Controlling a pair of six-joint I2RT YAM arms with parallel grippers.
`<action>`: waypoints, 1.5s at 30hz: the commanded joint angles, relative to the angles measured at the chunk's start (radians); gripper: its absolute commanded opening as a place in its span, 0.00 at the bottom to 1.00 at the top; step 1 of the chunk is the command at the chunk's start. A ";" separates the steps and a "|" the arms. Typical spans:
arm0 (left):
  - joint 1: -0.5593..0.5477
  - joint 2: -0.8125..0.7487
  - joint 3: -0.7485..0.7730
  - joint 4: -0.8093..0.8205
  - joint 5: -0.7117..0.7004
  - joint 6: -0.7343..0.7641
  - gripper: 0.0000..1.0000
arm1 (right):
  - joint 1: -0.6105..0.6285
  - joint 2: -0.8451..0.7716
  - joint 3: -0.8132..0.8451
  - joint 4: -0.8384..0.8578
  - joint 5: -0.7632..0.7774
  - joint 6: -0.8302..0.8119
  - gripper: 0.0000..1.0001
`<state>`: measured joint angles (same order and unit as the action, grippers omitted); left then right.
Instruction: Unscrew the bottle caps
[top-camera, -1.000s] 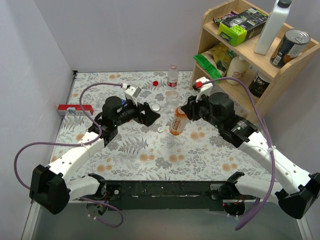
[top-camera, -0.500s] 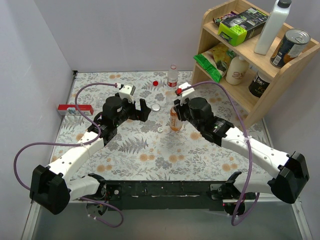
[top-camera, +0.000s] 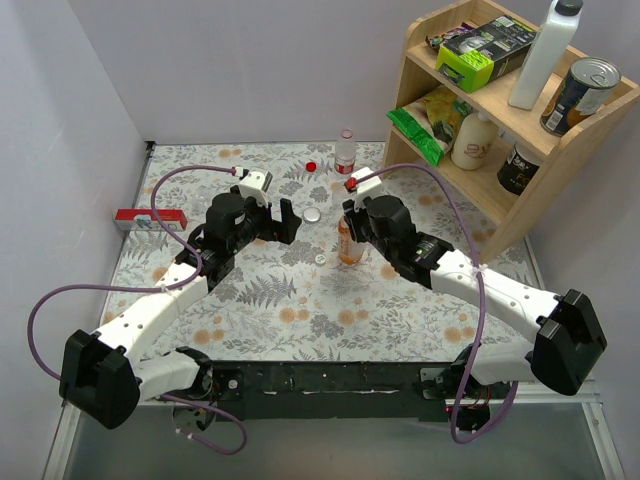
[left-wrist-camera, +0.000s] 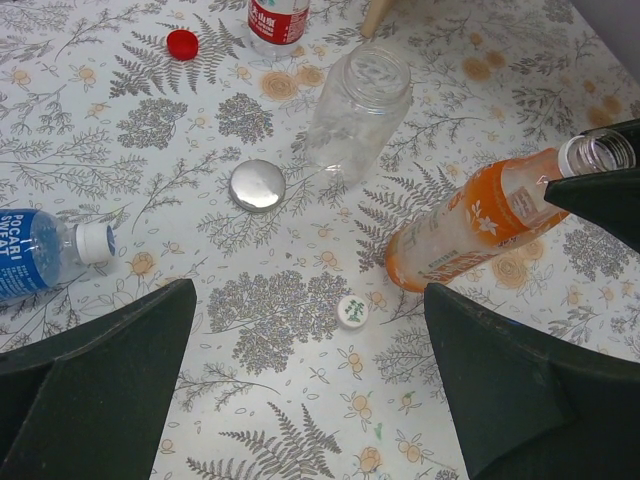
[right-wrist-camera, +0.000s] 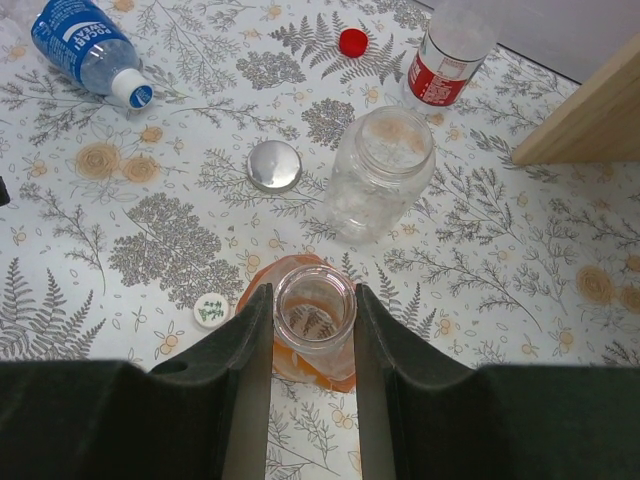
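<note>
Swinging leftward over the last second, the right arm has brought the orange-liquid plastic bottle (left-wrist-camera: 470, 225) in toward the middle and tipped it closer to upright. The left gripper (left-wrist-camera: 307, 290) has drawn back to the left and hangs with its fingers spread wide, holding nothing. Pressed together on the bottle's neck, the right gripper (right-wrist-camera: 312, 312) pinches it just below an open mouth. That bottle's small white cap (left-wrist-camera: 352, 311) lies on the floral-patterned table (left-wrist-camera: 280, 420) just left of its base. Farther off, the wider silver-white cap (left-wrist-camera: 257, 185) lies beside the open squat clear bottle (left-wrist-camera: 360, 110), and the red cap (left-wrist-camera: 182, 43) lies near the red-labelled clear bottle (left-wrist-camera: 277, 20). Three caps look finished. Only the blue-labelled bottle (left-wrist-camera: 35, 255), lying on its side at the left, wears its bluish-white cap (left-wrist-camera: 95, 243), so that one probably comes next.
</note>
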<state>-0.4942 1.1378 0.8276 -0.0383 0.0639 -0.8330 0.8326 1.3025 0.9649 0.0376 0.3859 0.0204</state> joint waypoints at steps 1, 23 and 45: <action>-0.007 -0.023 0.034 -0.003 -0.015 0.018 0.98 | 0.003 0.015 0.012 -0.010 0.018 0.035 0.01; -0.010 -0.018 0.028 0.005 0.016 0.015 0.98 | 0.003 0.006 0.118 -0.125 0.021 0.084 0.88; 0.319 0.516 0.343 -0.126 0.134 0.661 0.98 | 0.003 -0.285 0.100 -0.127 -0.117 0.098 0.93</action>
<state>-0.1822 1.5997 1.0943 -0.1169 0.1215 -0.4377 0.8326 1.0603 1.0771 -0.1310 0.3206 0.1024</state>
